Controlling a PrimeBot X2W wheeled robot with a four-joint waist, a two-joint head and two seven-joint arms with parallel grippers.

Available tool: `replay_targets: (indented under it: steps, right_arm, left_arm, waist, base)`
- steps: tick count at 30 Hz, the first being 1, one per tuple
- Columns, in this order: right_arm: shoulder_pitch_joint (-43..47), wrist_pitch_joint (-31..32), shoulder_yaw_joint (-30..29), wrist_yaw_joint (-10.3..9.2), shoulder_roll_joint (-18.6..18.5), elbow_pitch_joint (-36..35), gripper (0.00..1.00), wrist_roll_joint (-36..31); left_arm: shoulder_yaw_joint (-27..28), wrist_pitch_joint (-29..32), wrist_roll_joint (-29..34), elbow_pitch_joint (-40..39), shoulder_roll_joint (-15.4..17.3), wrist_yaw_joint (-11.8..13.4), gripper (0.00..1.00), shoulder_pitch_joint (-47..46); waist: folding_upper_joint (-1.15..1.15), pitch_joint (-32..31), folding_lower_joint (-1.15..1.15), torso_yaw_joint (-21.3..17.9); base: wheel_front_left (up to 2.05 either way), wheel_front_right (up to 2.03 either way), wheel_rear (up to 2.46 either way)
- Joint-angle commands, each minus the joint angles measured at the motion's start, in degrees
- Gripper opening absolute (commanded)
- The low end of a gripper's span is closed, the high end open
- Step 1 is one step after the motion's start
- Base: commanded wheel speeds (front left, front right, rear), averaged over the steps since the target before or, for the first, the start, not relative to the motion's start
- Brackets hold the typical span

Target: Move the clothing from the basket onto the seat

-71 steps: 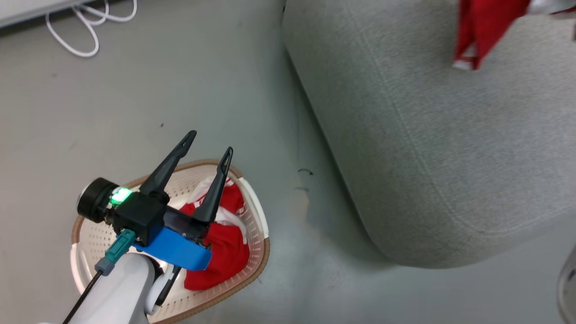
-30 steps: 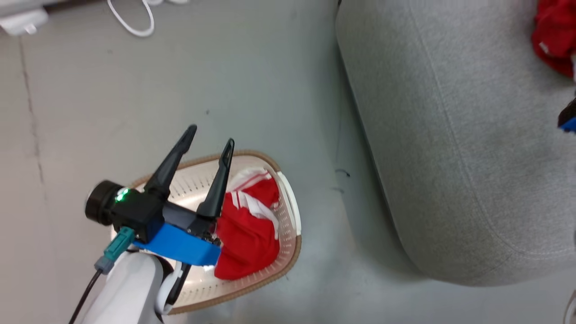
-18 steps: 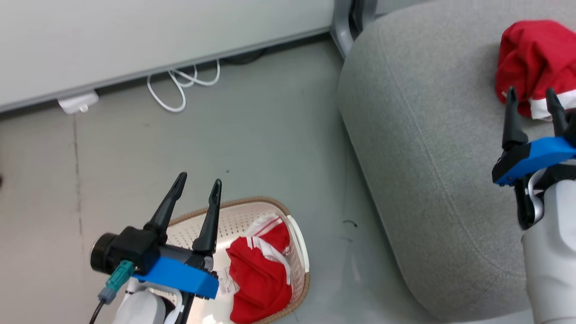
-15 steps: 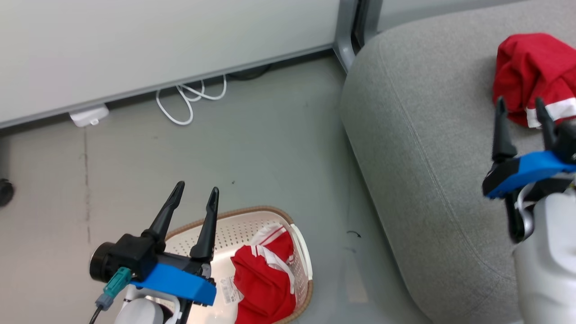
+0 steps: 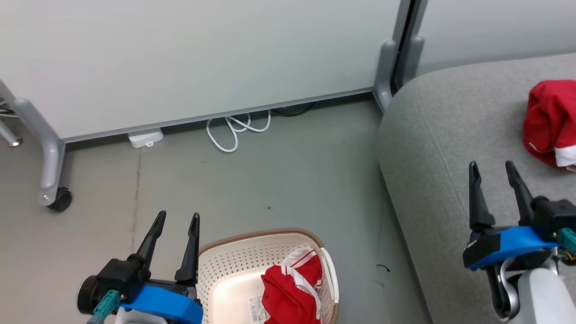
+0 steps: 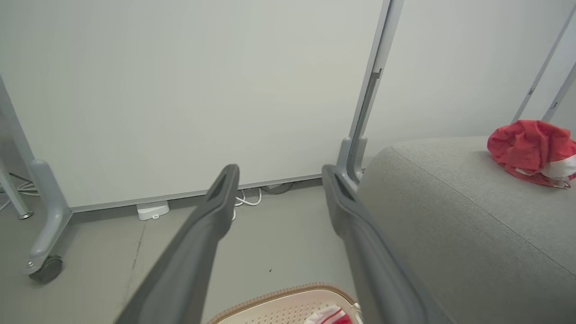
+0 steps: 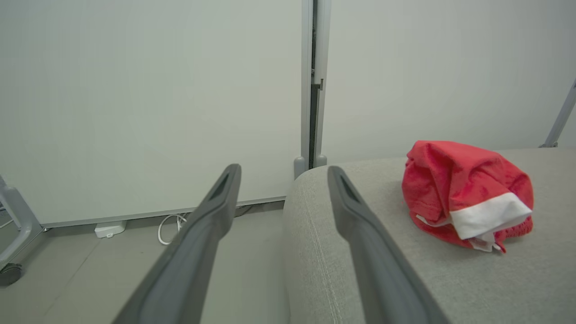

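1. Two hands are spread wide and hold nothing. The left hand [image 5: 177, 216] hangs just beside the basket [image 5: 252, 235], and the right hand [image 5: 491, 164] hangs over the sofa [image 5: 432, 148].
2. One red garment [image 5: 292, 292] lies in the basket, below and to the right of the left hand's fingers. The other garment [image 5: 546, 121] sits crumpled on the sofa, ahead and to the right of the right hand and apart from it.
3. The step in hand is probably a pick from the basket. Bring the left hand right and down until its fingers straddle the bunched cloth, well inside the rim.
4. Close on a thick fold, not a thin edge, so the whole piece lifts.
5. Raise it clear of the rim before crossing to the sofa, with the right hand out of the path.
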Motion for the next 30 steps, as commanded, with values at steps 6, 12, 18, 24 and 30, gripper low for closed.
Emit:
replay_targets:
  steps: [6, 12, 18, 24, 30]
  right_arm:
    - [6.6, 2.1, 2.9, 0.03, 0.4, -5.9, 1.00, 1.4]
    - [10.0, 2.5, 5.6, 0.03, 0.4, -8.1, 1.00, 3.4]
    - [12.4, 2.8, 7.5, 0.03, 0.3, -8.3, 1.00, 4.8]
    - [13.5, 3.1, 7.2, 0.03, 0.3, -8.7, 1.00, 4.9]
    - [13.9, 3.3, 7.1, 0.03, 0.3, -8.9, 1.00, 4.6]
  left_arm:
    - [3.3, -0.3, 0.5, 1.3, -0.6, -0.1, 1.00, 2.0]
    - [5.6, -0.3, 1.1, 2.7, -1.5, -0.1, 1.00, 2.8]
    - [6.1, -0.3, 1.2, 3.5, -1.4, -0.1, 1.00, 2.9]
    - [6.8, -0.3, 0.9, 3.7, -0.9, -0.1, 1.00, 2.4]
    - [7.1, -0.3, 2.1, 3.1, -1.4, -0.1, 1.00, 3.3]
  waist:
    - [0.00, -2.4, 0.01, 3.2]
    - [0.00, -3.4, 0.01, 5.0]
    - [0.00, -4.2, 0.01, 6.4]
    - [0.00, -4.8, 0.01, 7.4]
    - [0.00, -5.1, 0.01, 7.4]
  base:
    - [0.00, 0.00, 0.00]
    - [0.00, 0.00, 0.00]
    - [0.00, 0.00, 0.00]
    - [0.00, 0.00, 0.00]
    - [0.00, 0.00, 0.00]
